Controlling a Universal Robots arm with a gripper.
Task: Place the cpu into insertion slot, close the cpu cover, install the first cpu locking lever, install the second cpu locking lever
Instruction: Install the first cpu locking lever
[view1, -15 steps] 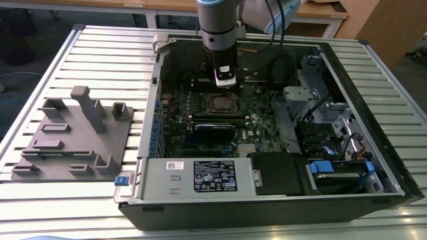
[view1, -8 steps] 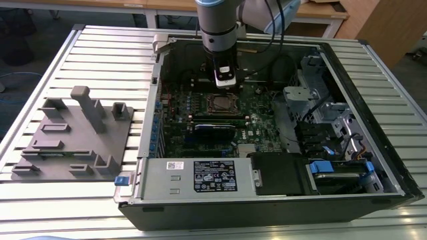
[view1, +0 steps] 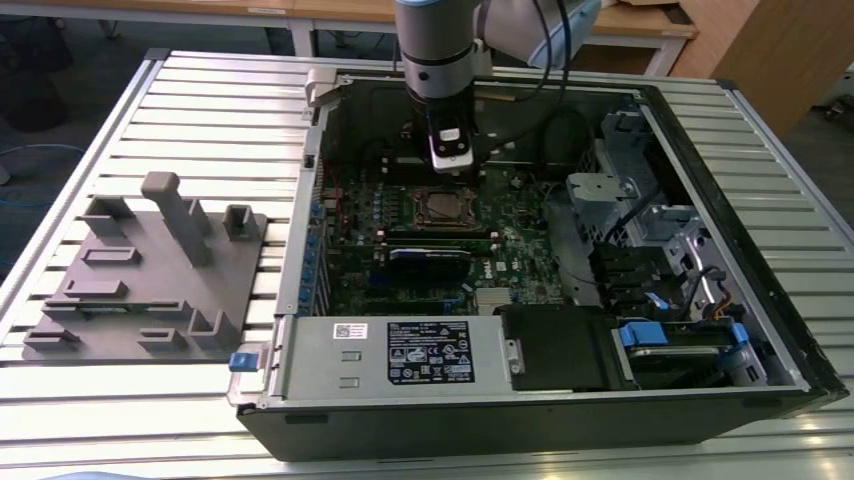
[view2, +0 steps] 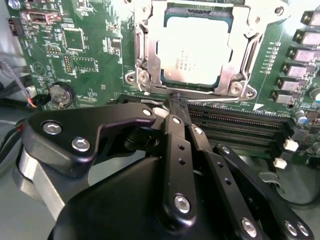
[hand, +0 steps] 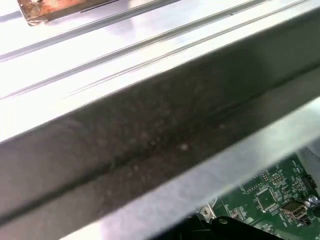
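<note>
The cpu (view2: 195, 50) lies flat in the insertion slot (view1: 415, 208) on the green motherboard, its silver-grey top showing through the window of the cpu cover (view2: 146, 47). The cover lies closed over the chip. A thin silvery locking lever (view2: 215, 98) runs along the socket's edge beside the memory slots. My gripper (view2: 177, 99) has its black fingers (view2: 172, 130) drawn together, tips at that lever rod; whether they clamp it or only touch it I cannot tell. In the exterior view the gripper (view1: 451, 160) hangs inside the open case, just behind the socket.
Long black memory slots (view2: 235, 122) lie beside the socket, and a coin battery (view2: 61, 93) sits on the board. The case's metal wall (hand: 150, 130) is close to the wrist. A labelled power supply (view1: 427, 350), a drive cage (view1: 627, 200) and a grey fixture (view1: 147, 270) show.
</note>
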